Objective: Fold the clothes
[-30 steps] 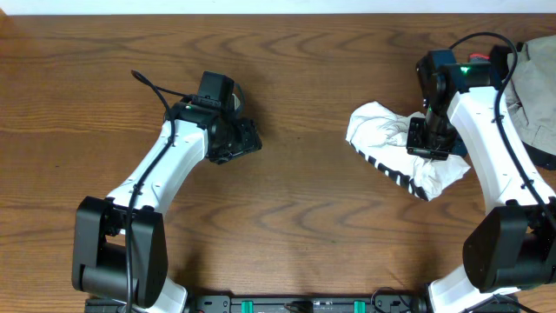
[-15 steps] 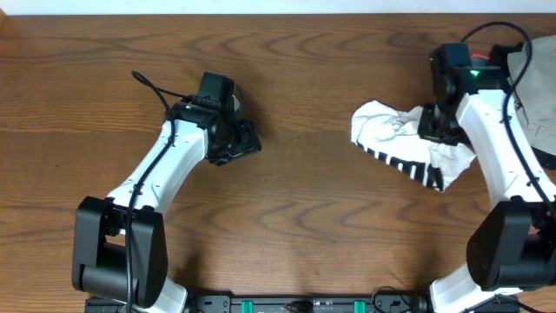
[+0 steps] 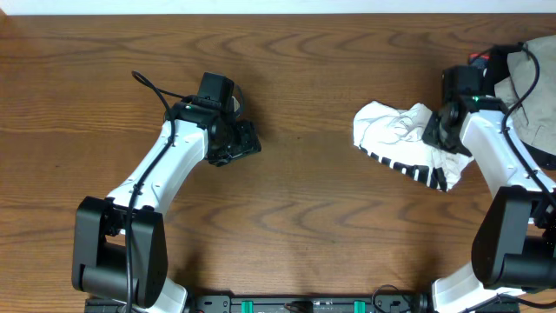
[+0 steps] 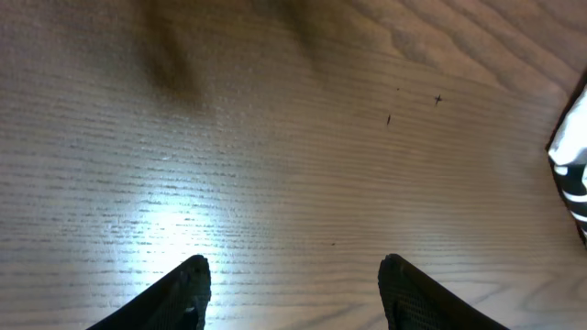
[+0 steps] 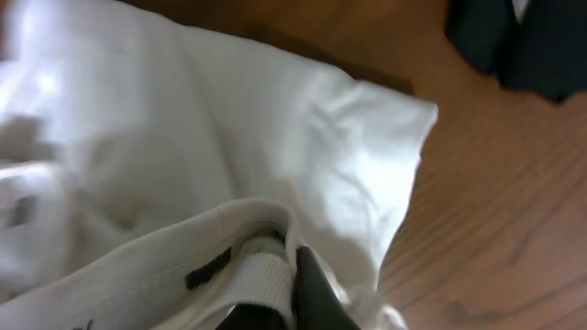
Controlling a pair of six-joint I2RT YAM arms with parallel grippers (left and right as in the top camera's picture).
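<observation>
Well to the left of the clothes [image 3: 400,148], the left arm [image 3: 152,178] rises from its base at the near edge of the desk [image 3: 304,226] and leans away and toward the clothes, its white forearm slanting up to a bent wrist. A black cable [image 3: 148,85] loops off the wrist on the side away from the clothes. The left gripper [image 4: 293,295] points down over bare wood, released, its two dark fingers [image 4: 183,291] standing apart with nothing between them. In the left wrist view only a striped edge of the clothes shows, at the far right of the frame. The clothes lie on the desk's right half as a crumpled white bundle, puffed up at its left end, with a band of black stripes along its near edge. The right gripper [image 3: 439,130] sits on the bundle's right end, clenched on a fold of the clothes. In the right wrist view a thick white hem is bunched against its dark fingertip [image 5: 312,293], and smooth white cloth spreads out beyond it. The right arm [image 3: 504,174] stands just right of the clothes, reaching from its near-edge base straight away along the desk, then bending at the wrist back toward the bundle. A grey-beige cloth pile [image 3: 534,87] lies just beyond the clothes at the right edge, partly behind that arm.
</observation>
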